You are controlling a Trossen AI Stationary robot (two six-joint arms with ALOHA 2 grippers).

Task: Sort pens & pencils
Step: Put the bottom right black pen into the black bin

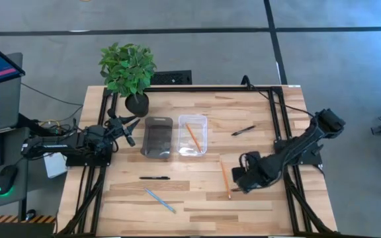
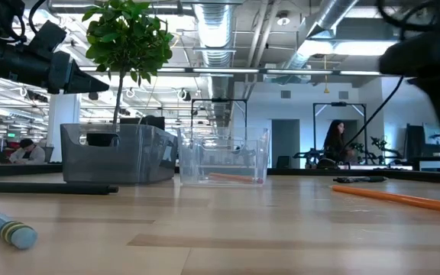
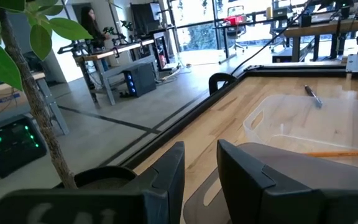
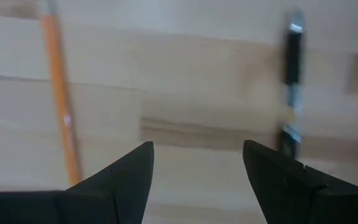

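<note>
One black pen (image 1: pixel 154 178) lies near the table's middle front, the other (image 1: pixel 243 130) to the right of the clear tray (image 1: pixel 192 135). An orange pencil (image 1: pixel 192 137) lies inside that tray. A second orange pencil (image 1: pixel 225 178) lies on the wood just left of my right gripper (image 1: pixel 239 177). That gripper is open and hovers above the table, and its wrist view shows the pencil (image 4: pixel 59 93) and a pen (image 4: pixel 293 81) ahead of it (image 4: pixel 197 162). The light blue pencil (image 1: pixel 159 200) lies near the front edge. My left gripper (image 1: pixel 127 129) (image 3: pixel 201 162) is open, beside the grey tray (image 1: pixel 157 137).
A potted plant (image 1: pixel 129 73) stands at the far left corner, close to my left gripper. The black frame rails (image 1: pixel 280 112) run along the table's sides. A black pen and the light blue pencil lie between the trays and the near edge. A monitor, keyboard and mouse (image 1: pixel 5 178) sit off the table's left.
</note>
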